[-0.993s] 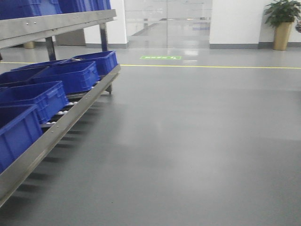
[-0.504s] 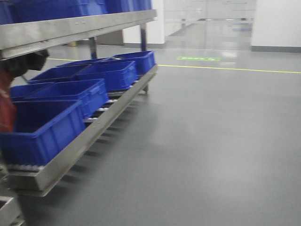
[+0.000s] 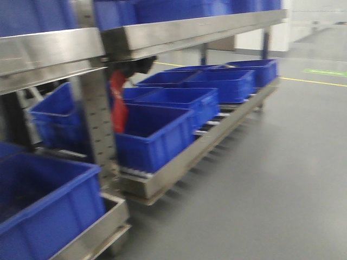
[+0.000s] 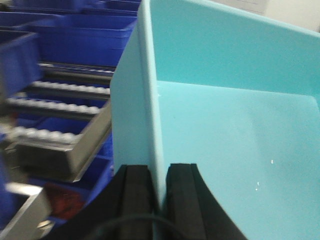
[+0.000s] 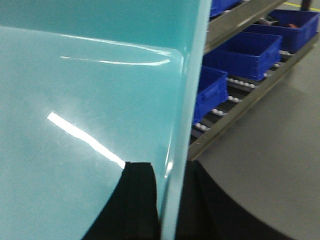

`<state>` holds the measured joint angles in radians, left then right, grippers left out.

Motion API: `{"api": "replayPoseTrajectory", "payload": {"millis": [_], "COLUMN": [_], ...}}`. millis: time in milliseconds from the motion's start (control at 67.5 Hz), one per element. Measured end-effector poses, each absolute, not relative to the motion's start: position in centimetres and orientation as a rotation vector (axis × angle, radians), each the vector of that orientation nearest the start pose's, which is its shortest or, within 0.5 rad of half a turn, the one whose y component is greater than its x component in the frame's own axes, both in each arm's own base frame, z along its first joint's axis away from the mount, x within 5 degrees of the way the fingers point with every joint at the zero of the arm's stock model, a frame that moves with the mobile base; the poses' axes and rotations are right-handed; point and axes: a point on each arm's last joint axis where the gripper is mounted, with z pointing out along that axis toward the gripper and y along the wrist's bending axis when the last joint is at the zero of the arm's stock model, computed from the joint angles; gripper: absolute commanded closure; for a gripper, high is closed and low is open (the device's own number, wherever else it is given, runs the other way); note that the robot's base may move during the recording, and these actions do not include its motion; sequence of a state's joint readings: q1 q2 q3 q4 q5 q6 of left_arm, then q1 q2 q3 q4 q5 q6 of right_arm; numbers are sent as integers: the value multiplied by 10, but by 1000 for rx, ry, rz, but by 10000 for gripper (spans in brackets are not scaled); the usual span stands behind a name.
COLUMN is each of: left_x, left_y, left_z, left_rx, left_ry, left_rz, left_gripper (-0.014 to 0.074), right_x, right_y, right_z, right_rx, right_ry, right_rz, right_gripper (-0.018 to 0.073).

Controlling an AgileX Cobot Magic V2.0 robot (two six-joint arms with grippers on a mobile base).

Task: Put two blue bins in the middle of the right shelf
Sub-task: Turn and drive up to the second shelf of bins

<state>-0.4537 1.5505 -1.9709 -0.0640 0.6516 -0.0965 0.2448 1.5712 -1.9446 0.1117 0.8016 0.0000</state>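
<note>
A pale light-blue bin (image 4: 235, 125) fills the left wrist view; my left gripper (image 4: 159, 187) is shut on its left wall, one black finger (image 4: 137, 195) outside and one inside. The same pale bin (image 5: 85, 100) fills the right wrist view; my right gripper (image 5: 170, 200) is shut on its right wall, one finger (image 5: 142, 200) inside and one outside. Only one pale bin shows; a second is out of view. The pale bin and both grippers do not show in the front view.
A steel roller shelf (image 3: 217, 135) with several dark blue bins (image 3: 157, 132) runs along the left, with an upper shelf (image 3: 162, 35) above. A shelf post (image 3: 95, 119) and another dark blue bin (image 3: 43, 211) stand close at the left front. Grey floor (image 3: 282, 179) lies to the right.
The front view has swung left: the shelf and its dark blue bins now fill the left and middle, far closer, and the plant has left the view.
</note>
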Motion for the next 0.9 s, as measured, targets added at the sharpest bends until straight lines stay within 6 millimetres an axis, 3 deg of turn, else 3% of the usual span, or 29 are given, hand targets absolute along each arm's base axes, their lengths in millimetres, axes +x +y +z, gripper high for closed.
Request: {"api": "replayPoseTrajectory", "payload": {"millis": [904], "left_x": [296], "left_y": [-148], "left_z": [534], "left_rx": [293], "left_ry": [1710], "left_rz": [-478], "left_gripper": [707], "right_x": [327], "right_y": [89], "right_z": [507], "right_rx": [-214], "right_ry": [1905], "right_rz": [292], "right_gripper": [712]}}
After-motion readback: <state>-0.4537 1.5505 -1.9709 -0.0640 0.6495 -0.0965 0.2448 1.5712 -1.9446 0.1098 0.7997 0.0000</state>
